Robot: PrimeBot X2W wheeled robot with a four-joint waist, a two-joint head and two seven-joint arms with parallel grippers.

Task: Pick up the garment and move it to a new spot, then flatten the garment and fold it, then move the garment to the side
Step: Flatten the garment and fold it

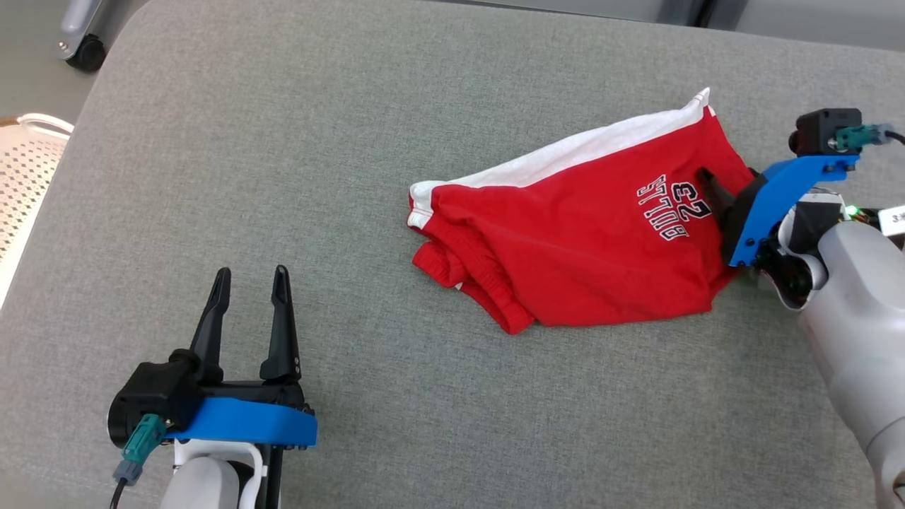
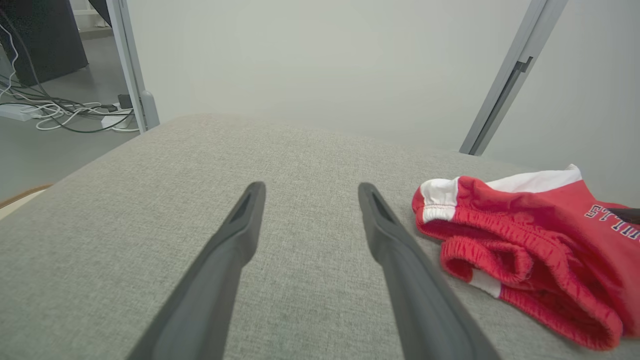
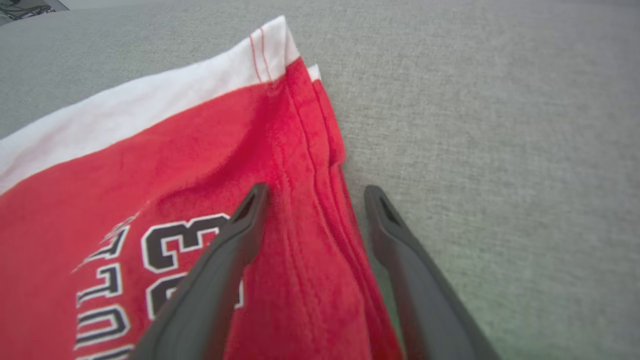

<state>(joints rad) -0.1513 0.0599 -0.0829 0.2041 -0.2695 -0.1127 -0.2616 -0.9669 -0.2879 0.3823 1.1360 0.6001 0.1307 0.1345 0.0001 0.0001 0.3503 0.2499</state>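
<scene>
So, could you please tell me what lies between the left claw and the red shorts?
Just bare grey upholstery; the head view shows the open left claw well apart from the red shorts, nothing lying on that stretch.

Lower left of my feed, the left gripper [image 1: 252,274] shows long black tapered fingers [image 1: 281,325], a blue bracket [image 1: 247,424] and a teal plug [image 1: 143,438]; far right, a pale grey forearm [image 1: 859,339].

The red shorts [image 1: 565,240] are lying loosely bunched on the grey fabric surface [image 1: 318,141], toward its right side. A white stripe is running along their far edge, the elastic waistband is crumpling at the left end, and dark "BULLS 23" lettering is facing up.
</scene>
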